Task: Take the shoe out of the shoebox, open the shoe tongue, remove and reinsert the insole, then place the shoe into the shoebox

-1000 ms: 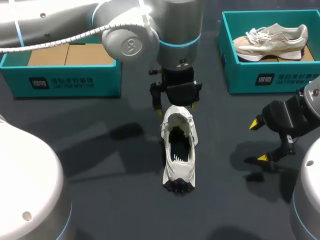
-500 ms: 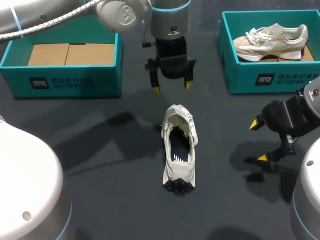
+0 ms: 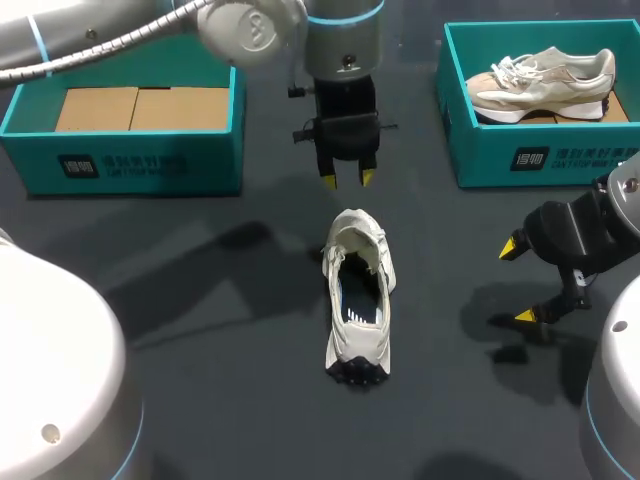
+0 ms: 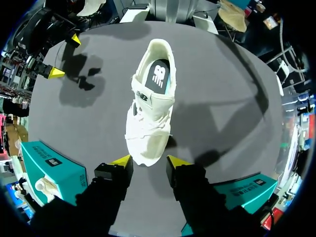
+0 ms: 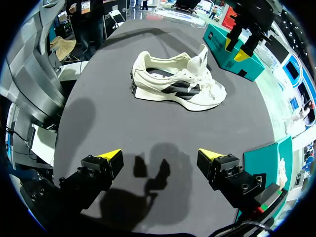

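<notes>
Overhead, the white shoe (image 3: 357, 300) lies on the dark table (image 3: 200, 300), outside both teal shoeboxes. Its toe points to the left gripper (image 3: 348, 180), which hangs just past it with jaws narrowly parted and empty, while the right gripper (image 3: 518, 282) sits well off to the side, spread wide. From the left wrist, the toe lies just ahead of the two yellow tips, untouched, and the dark insole (image 4: 159, 76) shows in the opening beyond the tongue (image 4: 153, 98). From the right wrist, the shoe rests on its sole well ahead of the wide-apart fingertips (image 5: 111, 155), which grip nothing.
</notes>
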{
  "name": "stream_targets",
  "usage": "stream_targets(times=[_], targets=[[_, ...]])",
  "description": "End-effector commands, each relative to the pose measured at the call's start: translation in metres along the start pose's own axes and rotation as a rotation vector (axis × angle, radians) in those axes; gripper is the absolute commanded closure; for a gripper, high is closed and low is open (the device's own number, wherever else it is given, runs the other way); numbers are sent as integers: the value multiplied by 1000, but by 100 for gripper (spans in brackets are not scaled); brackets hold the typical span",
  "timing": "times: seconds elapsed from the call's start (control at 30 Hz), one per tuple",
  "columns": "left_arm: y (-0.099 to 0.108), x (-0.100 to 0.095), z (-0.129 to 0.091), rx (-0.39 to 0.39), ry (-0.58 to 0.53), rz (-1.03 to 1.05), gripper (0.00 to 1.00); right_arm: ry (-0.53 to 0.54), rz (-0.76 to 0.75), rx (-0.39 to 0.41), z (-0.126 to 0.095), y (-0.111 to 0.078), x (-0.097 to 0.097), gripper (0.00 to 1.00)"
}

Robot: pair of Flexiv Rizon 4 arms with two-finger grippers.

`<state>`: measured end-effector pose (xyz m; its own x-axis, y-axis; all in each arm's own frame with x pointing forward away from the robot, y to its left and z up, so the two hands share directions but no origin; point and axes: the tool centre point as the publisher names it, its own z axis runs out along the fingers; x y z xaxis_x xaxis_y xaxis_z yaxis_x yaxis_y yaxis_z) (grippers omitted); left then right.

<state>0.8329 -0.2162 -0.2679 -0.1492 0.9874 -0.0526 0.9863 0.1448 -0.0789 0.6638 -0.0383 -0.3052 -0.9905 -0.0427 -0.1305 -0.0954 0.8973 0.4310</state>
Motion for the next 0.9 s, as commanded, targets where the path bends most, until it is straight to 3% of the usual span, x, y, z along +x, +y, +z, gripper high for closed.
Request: stream_targets(times=[0.03, 0.17, 0.53, 0.9], targets=[[0, -9, 7, 6, 7, 5, 58, -2, 0, 3, -1, 0, 2, 0], [-7, -13, 14, 26, 2, 21, 63, -2, 0, 3, -1, 0, 2, 0], [-35, -14, 43, 82, 8, 49, 64, -2, 0, 3, -1, 0, 2, 0], [-72, 5, 67, 111, 8, 26, 62, -2, 0, 3, -1, 0, 2, 0]])
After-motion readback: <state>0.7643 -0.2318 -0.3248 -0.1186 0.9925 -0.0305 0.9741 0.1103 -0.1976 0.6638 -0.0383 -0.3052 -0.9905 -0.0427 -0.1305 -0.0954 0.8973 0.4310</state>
